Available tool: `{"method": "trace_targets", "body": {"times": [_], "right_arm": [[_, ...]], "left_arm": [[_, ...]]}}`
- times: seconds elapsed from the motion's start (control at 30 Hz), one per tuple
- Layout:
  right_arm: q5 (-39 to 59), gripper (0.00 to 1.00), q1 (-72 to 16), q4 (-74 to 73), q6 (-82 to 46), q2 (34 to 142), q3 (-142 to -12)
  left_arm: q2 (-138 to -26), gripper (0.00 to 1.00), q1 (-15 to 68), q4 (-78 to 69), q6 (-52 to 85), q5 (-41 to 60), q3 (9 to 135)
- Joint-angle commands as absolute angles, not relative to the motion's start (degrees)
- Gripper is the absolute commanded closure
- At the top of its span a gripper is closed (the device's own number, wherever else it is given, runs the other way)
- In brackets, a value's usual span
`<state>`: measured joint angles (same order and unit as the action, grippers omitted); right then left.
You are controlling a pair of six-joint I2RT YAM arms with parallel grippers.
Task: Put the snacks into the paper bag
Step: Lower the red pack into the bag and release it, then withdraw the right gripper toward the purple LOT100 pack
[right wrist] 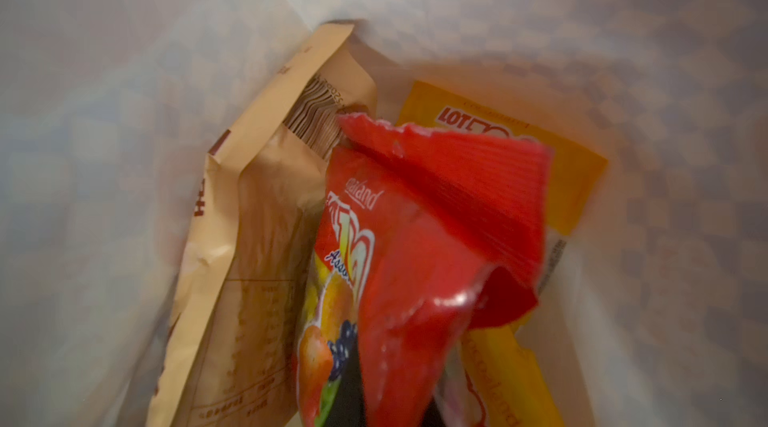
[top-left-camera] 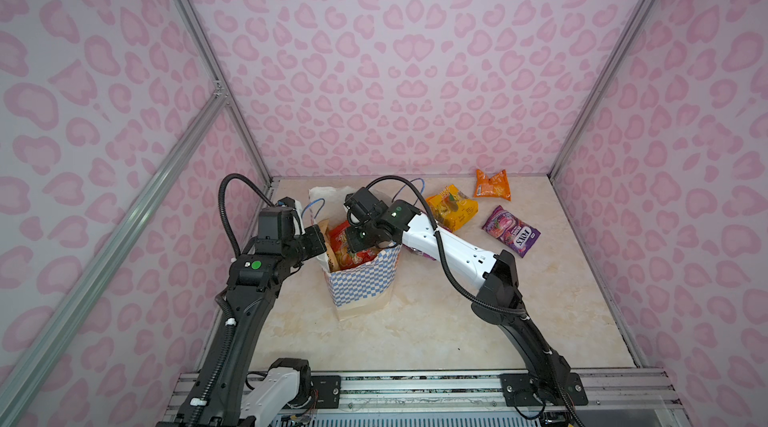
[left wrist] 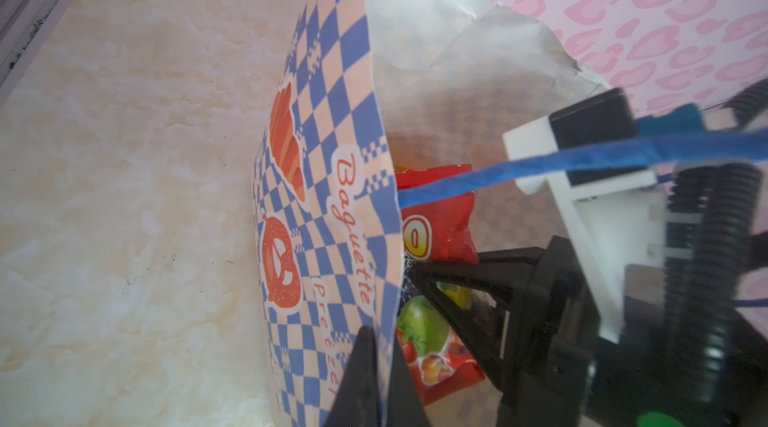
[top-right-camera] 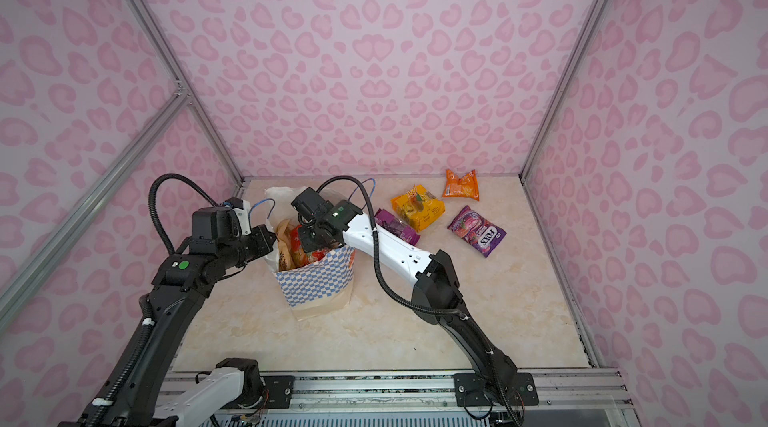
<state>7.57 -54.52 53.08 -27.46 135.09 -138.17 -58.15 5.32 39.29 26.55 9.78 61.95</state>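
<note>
Pinches the rim of the paper bag (top-left-camera: pixel 361 279) in the left claw (left wrist: pixel 388 304) and grips the red packet (right wrist: pixel 415 238) in the right claw (top-left-camera: pixel 358 247), with a pale-orange packet (right wrist: pixel 257 238) and a yellow packet (right wrist: pixel 573 180) flanking that claw.

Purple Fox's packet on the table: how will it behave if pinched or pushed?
Probably floppy: the purple Fox's packet is thin crinkled film, so it should sag from a pinched edge. Likely slippery, given its glossy sheen. It lies flat on the table, so a push would probably slide it, not roll it.
</note>
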Motion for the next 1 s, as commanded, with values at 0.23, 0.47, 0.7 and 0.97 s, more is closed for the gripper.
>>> {"method": "trace_targets", "body": {"times": [0.23, 0.47, 0.7, 0.97], "right_arm": [[7.38, 0.73, -54.05, 54.63, -26.58, 136.90, -141.72], [7.61, 0.43, -54.30, 52.28, -24.60, 132.25, -141.86], [5.14, 0.17, -55.28, 50.70, -20.99, 124.64, -140.80], [-1.46, 0.12, -55.38, 42.30, -17.62, 106.27, -122.35]], "left_arm": [[-58.01, 0.91, 5.19, 37.69, 26.19, 9.94, 61.87], [-58.10, 0.91, 4.95, 37.69, 26.19, 10.11, 61.88], [-58.19, 0.91, 4.83, 37.66, 26.19, 10.29, 61.90], [-58.54, 0.91, 4.75, 37.70, 26.28, 10.48, 61.88]]}}
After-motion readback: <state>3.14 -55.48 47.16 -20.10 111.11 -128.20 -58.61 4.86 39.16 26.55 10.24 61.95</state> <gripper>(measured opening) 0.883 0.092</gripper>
